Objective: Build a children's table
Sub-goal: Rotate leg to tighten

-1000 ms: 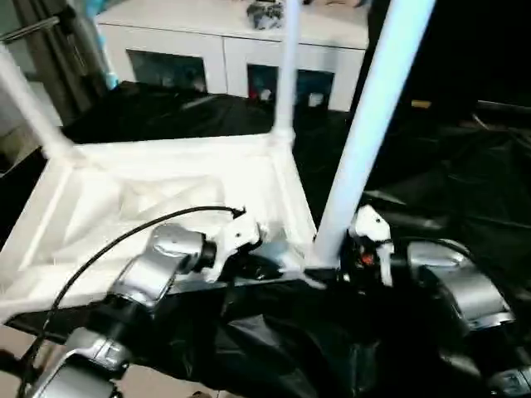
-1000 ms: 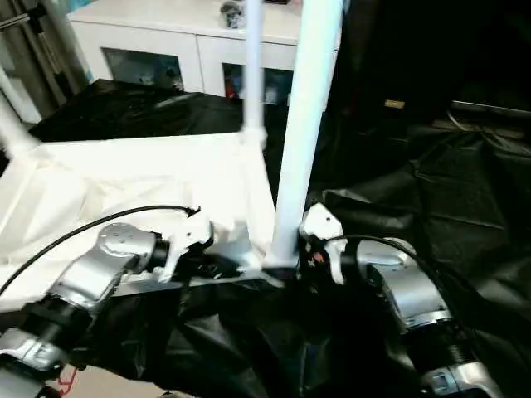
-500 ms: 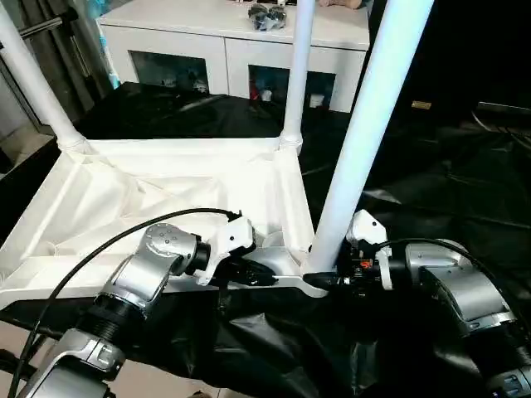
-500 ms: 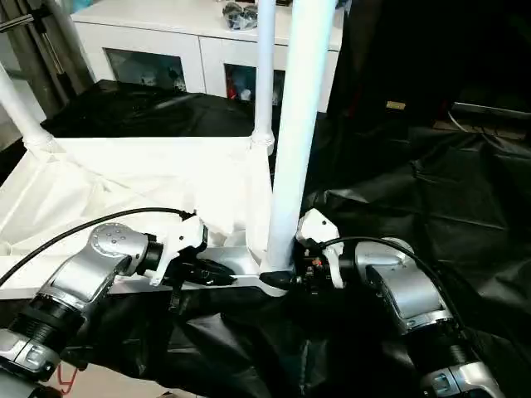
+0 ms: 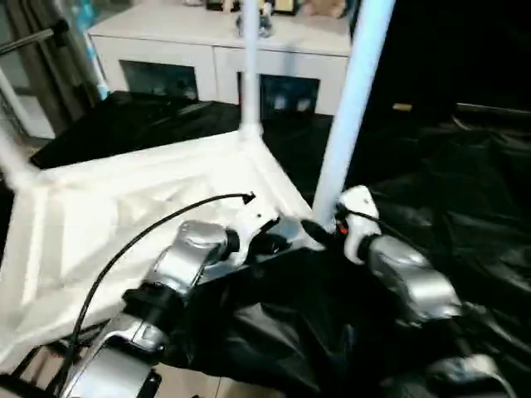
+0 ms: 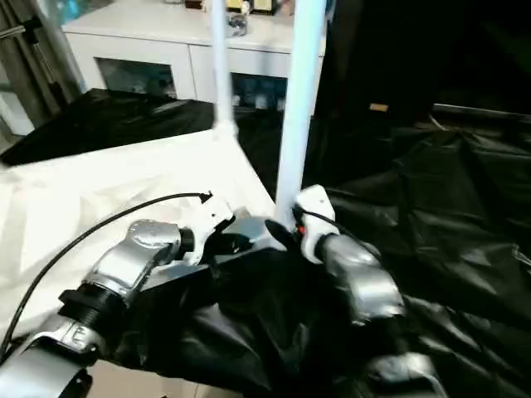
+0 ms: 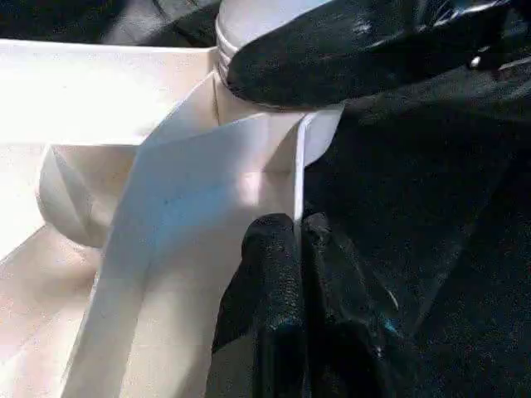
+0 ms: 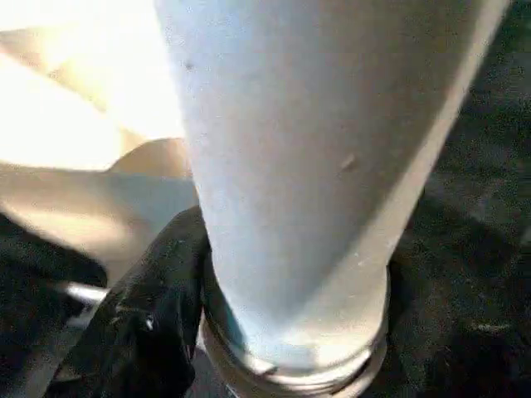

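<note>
The children's table lies upside down: its white tabletop [image 5: 124, 207] shows its ribbed underside. A white leg [image 5: 348, 99] stands in the near right corner socket, another leg [image 5: 247, 66] rises at the far right corner, and a third [image 5: 10, 153] at the far left. My left gripper [image 5: 270, 245] is shut on the tabletop's thin near rim [image 7: 296, 166] beside that corner. My right gripper [image 5: 319, 230] sits around the base of the near right leg [image 8: 282, 166], one black finger [image 8: 141, 332] pressed against its collar.
A white cabinet [image 5: 207, 66] with glass doors stands behind the table. Crumpled black sheeting [image 5: 448, 191] covers the surface under and to the right of the tabletop. A cable [image 5: 149, 236] runs along my left forearm.
The whole picture has shifted and tilted. My right gripper has closed in on the base of the near right leg. The left gripper keeps its hold on the rim.
</note>
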